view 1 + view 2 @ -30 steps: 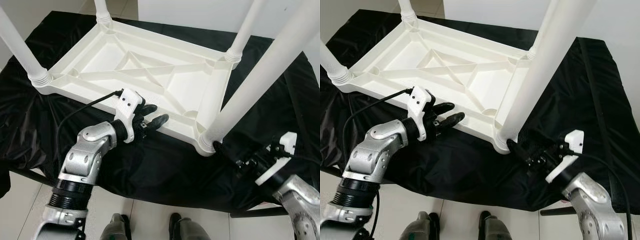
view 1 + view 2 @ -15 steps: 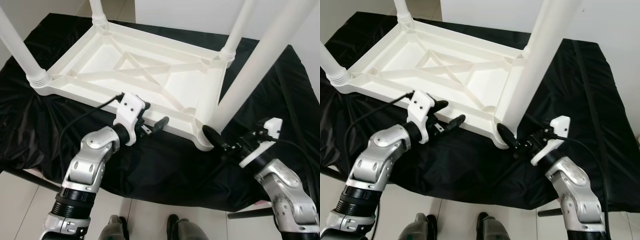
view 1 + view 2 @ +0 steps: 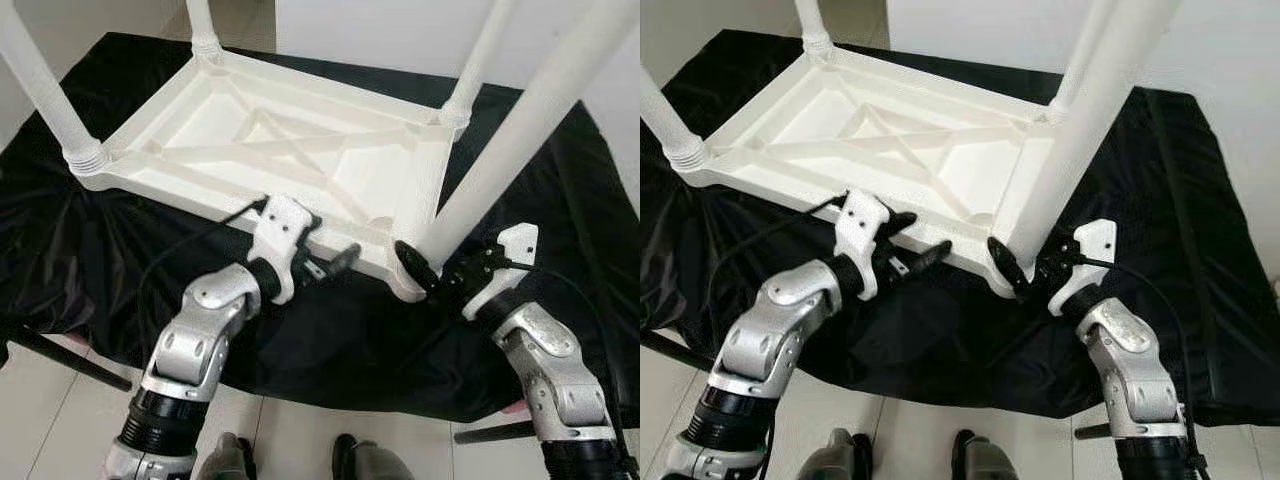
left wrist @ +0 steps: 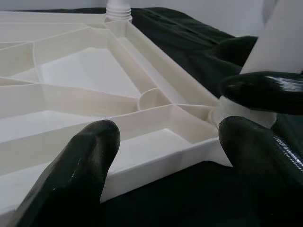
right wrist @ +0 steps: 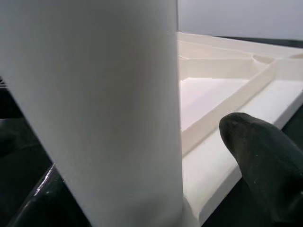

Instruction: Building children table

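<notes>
A white plastic children's table [image 3: 330, 170] lies upside down on a black cloth, its legs pointing up. My left gripper [image 3: 330, 262] is open at the near long rim [image 4: 156, 161], its fingers side by side along the rim, not touching it. My right gripper [image 3: 1028, 268] is open around the base of the near right leg [image 3: 520, 130]. One of its fingers [image 5: 265, 156] stands apart from the leg [image 5: 94, 94] and the other sits low at the leg's far side. The right gripper's fingertip [image 4: 262, 90] lies beside the corner socket.
The black cloth [image 3: 330, 340] drapes over a low stand and hangs past its front edge. Three more white legs rise at the near left [image 3: 50, 100], far left [image 3: 203, 25] and far right [image 3: 480, 60] corners. Pale floor tiles and my feet [image 3: 345, 455] lie below.
My right gripper has moved closer to the near right leg's base and now straddles it. My left gripper has slid right along the near rim. The camera has shifted a little.
</notes>
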